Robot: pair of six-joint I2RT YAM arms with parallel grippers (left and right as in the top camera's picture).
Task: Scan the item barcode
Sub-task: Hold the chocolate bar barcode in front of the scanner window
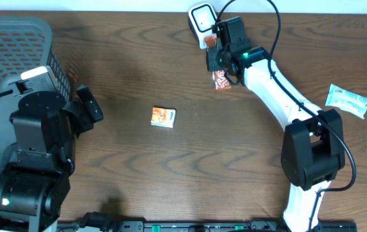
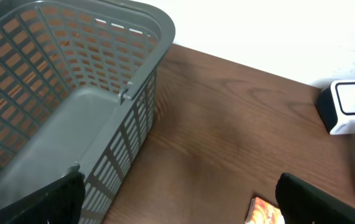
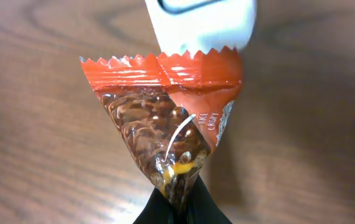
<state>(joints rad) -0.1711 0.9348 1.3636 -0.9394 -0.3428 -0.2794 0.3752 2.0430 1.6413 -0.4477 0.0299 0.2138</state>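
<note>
a dark wood-grain table (image 1: 138,58) fills the overhead view, its far edge meeting a pale wall (image 2: 258,31). a grey mesh basket (image 1: 9,45) takes the far left corner, close to the black left arm (image 1: 35,148). the left gripper (image 2: 184,208) hangs with its jaws spread wide and nothing between them, looking over the basket's rim and bare wood. the white right arm (image 1: 280,90) reaches from the near right edge toward the far edge. there the right gripper (image 3: 177,208) is pinched tight on the middle of a red snack packet (image 3: 165,124). in the wrist view the packet's crimped end meets the lower edge of the white scanner (image 1: 201,18), which stands near the table's far edge; whether they touch cannot be told. open wood runs across the middle, broken only by a small orange box (image 1: 163,116) lying well apart from both arms. a white-and-blue sachet (image 1: 348,101) lies near the right edge.
</note>
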